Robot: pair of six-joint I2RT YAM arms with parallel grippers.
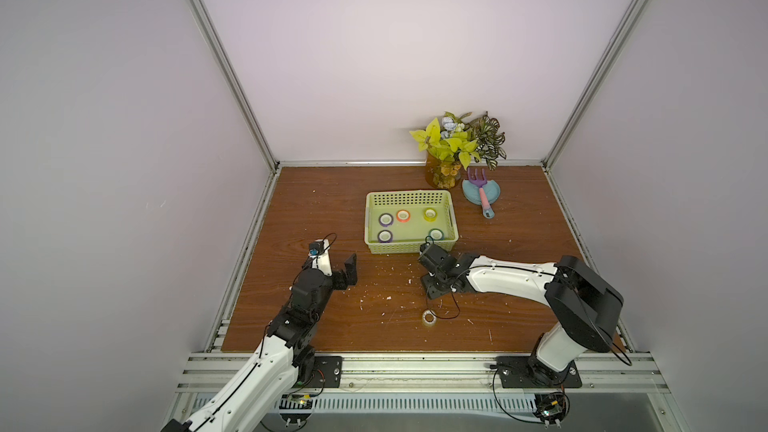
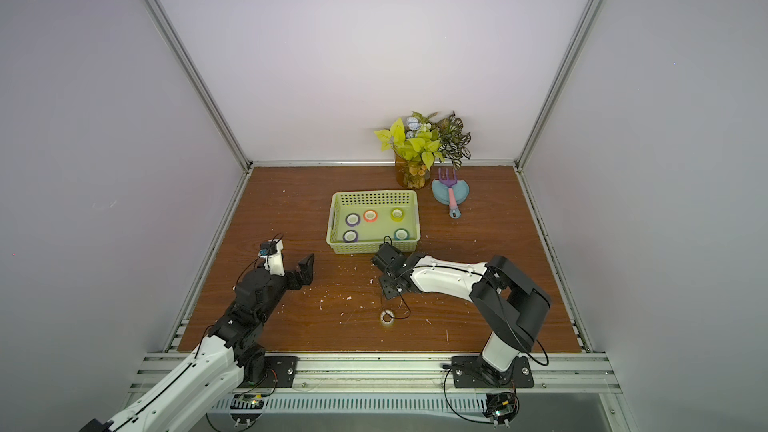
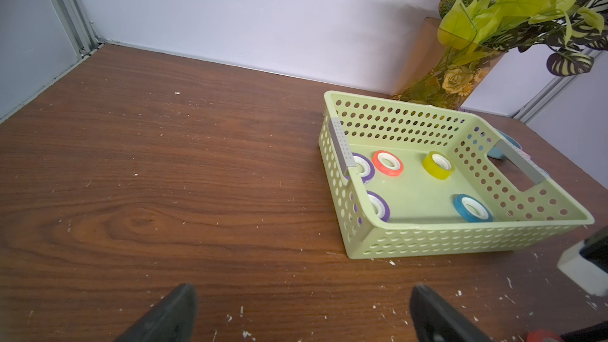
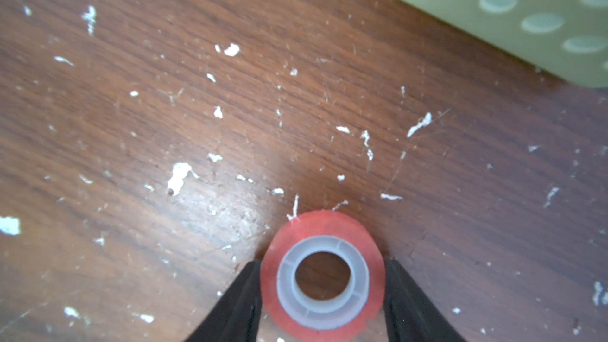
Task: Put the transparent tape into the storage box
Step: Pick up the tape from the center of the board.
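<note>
Light green perforated plastic basket (image 1: 409,197) holds five translucent white-cored rolls: purple pair (image 1: 386,219) at 9 o'clock, orange roll (image 1: 402,215), yellow roll (image 1: 429,214), blue roll (image 1: 435,234). Right gripper (image 4: 323,262) clamps an orange-red roll (image 4: 324,225); left gripper (image 3: 302,287) gapes.

Open wood left, clutter back right.
Bare brown wooden tabletop (image 1: 316,209) lies left of the light green perforated plastic basket (image 1: 409,199); glass vase of leaves (image 1: 442,174) and round blue dish (image 1: 469,195) crowd its far right corner.

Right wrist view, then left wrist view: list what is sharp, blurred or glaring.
Right wrist view: mid-frame white flecks on the table sharpest, the orange-red roll soft, the storage box corner blurred, pale glare beside the roll. Left wrist view: storage box sharp, left gripper blurred.
</note>
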